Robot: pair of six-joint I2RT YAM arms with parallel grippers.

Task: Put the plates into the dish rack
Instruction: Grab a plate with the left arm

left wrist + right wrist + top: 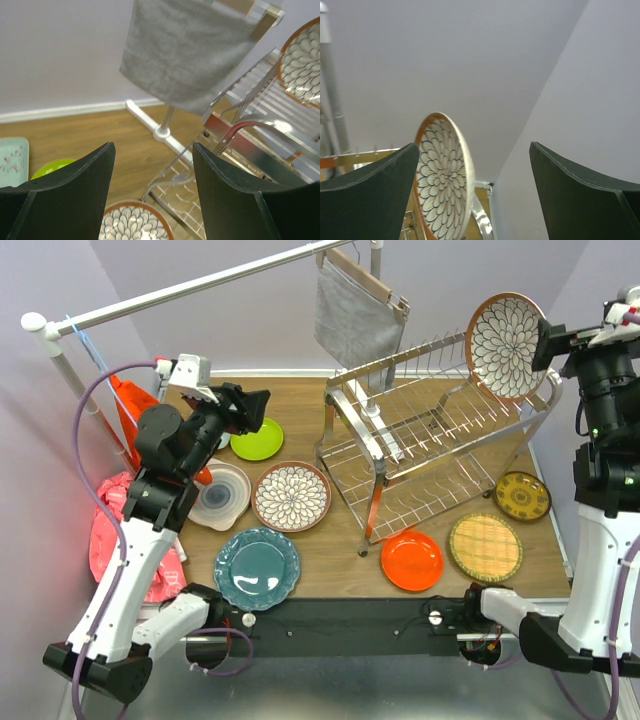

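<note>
The metal dish rack (430, 440) stands right of centre. One brown-rimmed floral plate (507, 347) stands upright at the right end of its top tier. My right gripper (548, 343) is open just right of that plate, not holding it. In the right wrist view the plate (442, 175) shows ahead between the spread fingers of my right gripper (474, 150). My left gripper (250, 408) is open and empty above the lime green plate (257, 439). On the table lie the second floral plate (291, 496), teal (257, 568), orange (412, 560), yellow woven (485, 546), dark-yellow patterned (522, 495) and white-grey swirl (222, 494) plates.
A long white clothes rail (200, 285) crosses the back, with a grey cloth (355, 310) on a wooden hanger behind the rack. Red and pink items (120, 530) lie at the left edge. The left wrist view shows the rail's foot (162, 131) and a pale blue dish (12, 155).
</note>
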